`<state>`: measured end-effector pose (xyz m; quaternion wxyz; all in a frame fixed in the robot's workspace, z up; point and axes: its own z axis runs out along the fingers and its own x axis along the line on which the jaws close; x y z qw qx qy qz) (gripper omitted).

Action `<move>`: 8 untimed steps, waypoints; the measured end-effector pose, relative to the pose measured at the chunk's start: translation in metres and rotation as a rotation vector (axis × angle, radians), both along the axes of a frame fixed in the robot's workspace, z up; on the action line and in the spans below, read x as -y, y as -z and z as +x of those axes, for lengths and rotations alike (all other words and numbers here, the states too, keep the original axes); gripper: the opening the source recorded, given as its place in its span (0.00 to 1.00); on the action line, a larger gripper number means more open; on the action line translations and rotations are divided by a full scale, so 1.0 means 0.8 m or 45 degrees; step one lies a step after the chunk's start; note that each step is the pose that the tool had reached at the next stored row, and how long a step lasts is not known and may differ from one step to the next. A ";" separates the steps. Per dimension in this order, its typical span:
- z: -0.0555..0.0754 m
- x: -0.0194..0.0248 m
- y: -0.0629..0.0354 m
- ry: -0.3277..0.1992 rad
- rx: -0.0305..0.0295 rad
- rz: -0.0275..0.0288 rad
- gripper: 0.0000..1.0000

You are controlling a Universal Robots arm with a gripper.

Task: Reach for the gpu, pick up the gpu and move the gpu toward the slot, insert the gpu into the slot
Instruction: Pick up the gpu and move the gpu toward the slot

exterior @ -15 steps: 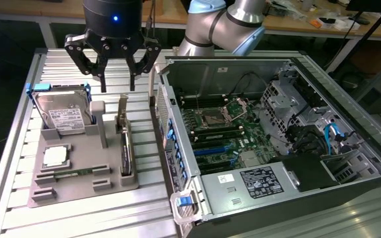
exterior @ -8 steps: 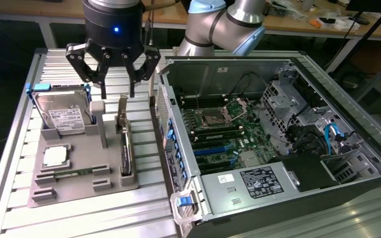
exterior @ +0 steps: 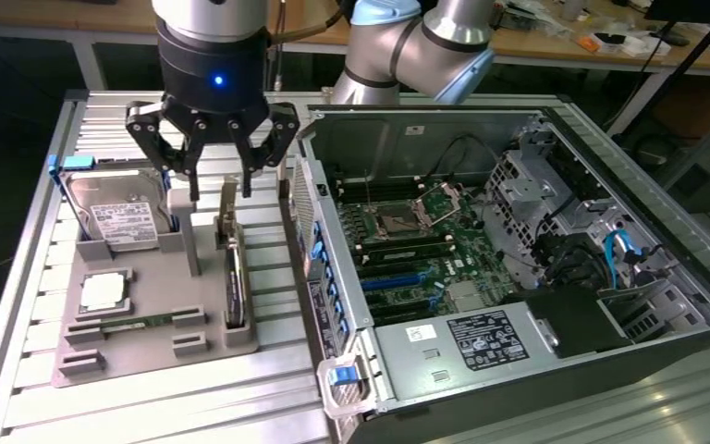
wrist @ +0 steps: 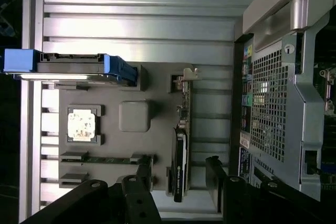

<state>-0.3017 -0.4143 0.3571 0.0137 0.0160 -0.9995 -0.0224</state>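
Observation:
The gpu (exterior: 232, 282) is a thin dark card standing on edge in a grey holder tray (exterior: 145, 347), its silver bracket (exterior: 226, 211) at the far end. My gripper (exterior: 214, 180) hangs open above the middle of the card, holding nothing. In the wrist view the gpu (wrist: 180, 153) runs between my two dark fingers (wrist: 139, 195), which stand apart on either side of it without touching. The slot (exterior: 395, 275) is one of the blue strips on the green motherboard inside the open computer case, to the exterior view's right.
The tray also carries a silver hard drive (exterior: 115, 220) with blue rails, a square processor (exterior: 103, 292) and a green memory stick (exterior: 145, 322). The case wall (exterior: 318, 250) rises right beside the tray. Cables and drive cages fill the case's right side.

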 end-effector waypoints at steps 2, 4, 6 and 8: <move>0.000 0.0019 0.005 0.000 0.0001 0.0000 0.54; 0.000 0.0042 0.010 0.000 0.0001 -0.0001 0.54; 0.000 0.0060 0.014 0.000 0.0000 0.0000 0.54; 0.000 0.0074 0.019 0.000 -0.0001 -0.0001 0.54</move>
